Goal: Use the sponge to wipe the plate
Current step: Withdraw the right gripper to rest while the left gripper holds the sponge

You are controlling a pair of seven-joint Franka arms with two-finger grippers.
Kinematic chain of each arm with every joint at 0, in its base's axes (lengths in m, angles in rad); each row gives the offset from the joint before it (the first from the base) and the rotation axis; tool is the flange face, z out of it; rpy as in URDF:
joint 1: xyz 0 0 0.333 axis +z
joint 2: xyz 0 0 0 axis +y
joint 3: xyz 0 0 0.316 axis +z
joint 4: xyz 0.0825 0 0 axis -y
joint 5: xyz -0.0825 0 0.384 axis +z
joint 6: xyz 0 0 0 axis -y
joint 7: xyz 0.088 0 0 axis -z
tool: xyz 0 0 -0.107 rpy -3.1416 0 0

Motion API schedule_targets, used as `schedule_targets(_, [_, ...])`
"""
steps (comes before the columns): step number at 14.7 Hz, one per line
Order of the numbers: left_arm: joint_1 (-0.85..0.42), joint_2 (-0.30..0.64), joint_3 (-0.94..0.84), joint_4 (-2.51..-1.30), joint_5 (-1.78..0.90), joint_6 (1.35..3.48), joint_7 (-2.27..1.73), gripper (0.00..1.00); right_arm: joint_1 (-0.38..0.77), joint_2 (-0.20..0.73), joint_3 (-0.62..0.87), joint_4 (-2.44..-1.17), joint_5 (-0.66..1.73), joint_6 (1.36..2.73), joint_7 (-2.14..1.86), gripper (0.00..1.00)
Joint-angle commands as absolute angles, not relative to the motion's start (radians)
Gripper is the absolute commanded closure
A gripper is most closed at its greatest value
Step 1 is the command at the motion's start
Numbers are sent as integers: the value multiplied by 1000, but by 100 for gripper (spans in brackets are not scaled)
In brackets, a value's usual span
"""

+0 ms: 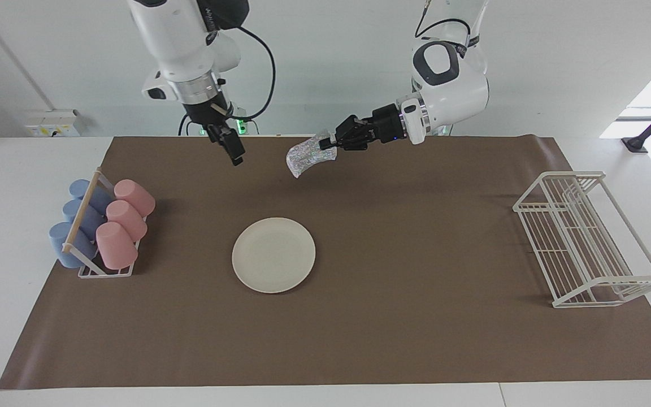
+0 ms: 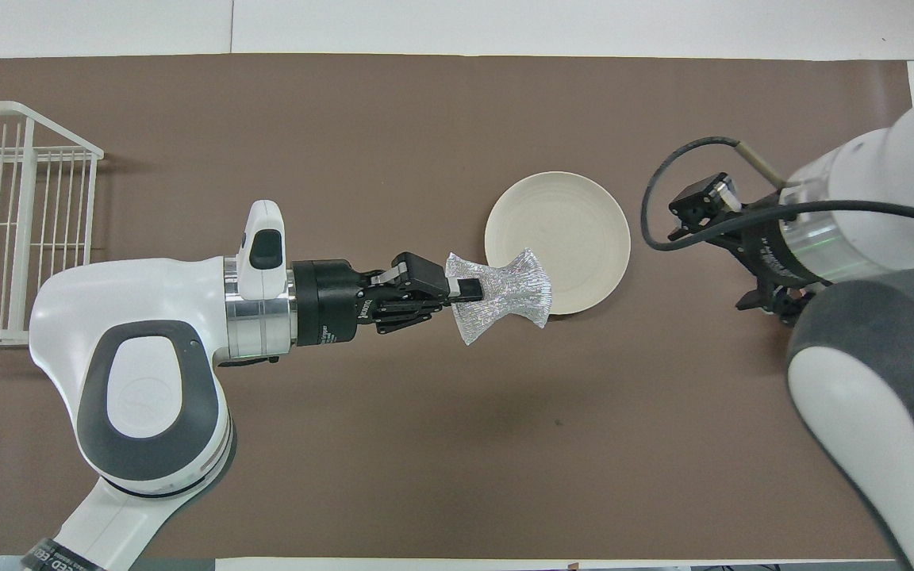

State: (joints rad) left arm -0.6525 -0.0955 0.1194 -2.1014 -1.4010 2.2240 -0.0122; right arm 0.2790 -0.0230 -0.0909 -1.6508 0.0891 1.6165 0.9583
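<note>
The cream-white plate [image 1: 273,254] [image 2: 576,226] lies flat on the brown mat, with nothing on it. The silvery mesh sponge [image 1: 303,156] [image 2: 505,295] hangs in the air over the mat, and my left gripper [image 1: 328,145] [image 2: 465,289] is shut on one end of it. In the overhead view the sponge overlaps the plate's rim, but the facing view shows it well above the mat. My right gripper [image 1: 235,154] [image 2: 766,301] is open and holds nothing. It hangs over the mat toward the right arm's end, apart from the sponge.
A small rack of pink and blue cups [image 1: 102,229] stands at the right arm's end of the mat. A white wire rack [image 1: 585,237] [image 2: 13,222] stands at the left arm's end. The brown mat [image 1: 416,339] covers most of the table.
</note>
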Motion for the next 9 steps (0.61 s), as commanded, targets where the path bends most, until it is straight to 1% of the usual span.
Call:
schedule_targets(1, [-601,-120,118,-2131,-1289,2224,-76,100,201,-38,-80,-1674,86,1614,708,0])
schedule_targets(2, [-597,-115,120,-2131,-1219,2224,-113,100,171,-38,-80,-1674,84,1612,610,0])
schedule_targets(4, [-528,-114,120,-2131,-1108,2211,-136,100,112,-35,-80,-1674,77,1614,353,0])
schedule_targets(7, [-434,-98,121,-2123,-920,2133,-143,100,95,-34,-80,-1677,17,1623,161,0])
schedule_targets(8, [-404,-97,121,-2120,-832,2108,-147,100,92,-32,-81,-1677,5,1624,143,0])
schedule_targets(9, [-399,-89,121,-2121,-705,2103,-170,100,84,-31,-80,-1675,0,1624,111,0])
